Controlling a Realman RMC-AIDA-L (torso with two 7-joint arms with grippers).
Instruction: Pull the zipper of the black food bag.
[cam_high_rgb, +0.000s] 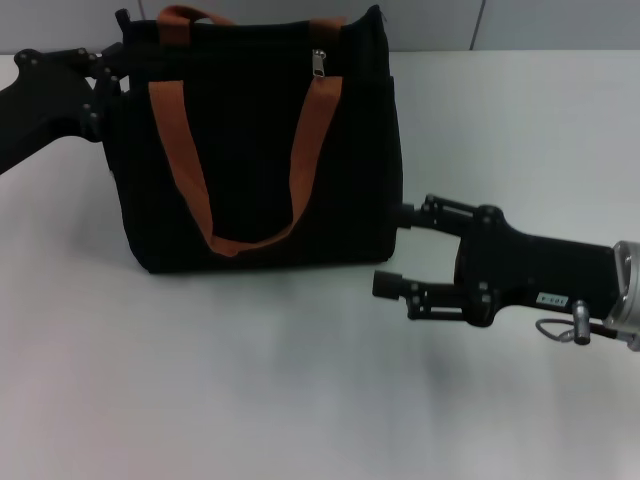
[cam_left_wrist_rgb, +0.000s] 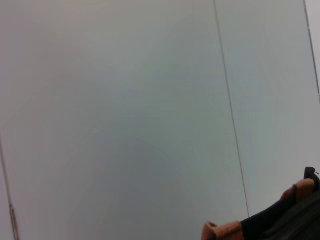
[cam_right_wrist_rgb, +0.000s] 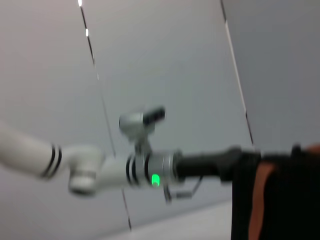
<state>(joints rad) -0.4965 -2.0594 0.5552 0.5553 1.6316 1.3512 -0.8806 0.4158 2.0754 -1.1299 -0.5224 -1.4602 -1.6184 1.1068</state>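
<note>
The black food bag (cam_high_rgb: 260, 150) stands upright at the back of the white table, its orange-brown straps (cam_high_rgb: 180, 150) hanging down its front. The zipper (cam_high_rgb: 319, 62), a small silver pull tab, hangs at the top edge, right of the middle. My left gripper (cam_high_rgb: 108, 85) is against the bag's upper left corner. The right wrist view shows it (cam_right_wrist_rgb: 220, 162) reaching the bag's edge (cam_right_wrist_rgb: 272, 200). My right gripper (cam_high_rgb: 395, 250) is open and empty, low beside the bag's right side and well below the zipper. The left wrist view shows only a corner of the bag (cam_left_wrist_rgb: 285, 220).
The white table (cam_high_rgb: 250, 400) extends in front of the bag and to its right. A pale panelled wall (cam_high_rgb: 560, 25) runs right behind the bag. Nothing else stands on the table.
</note>
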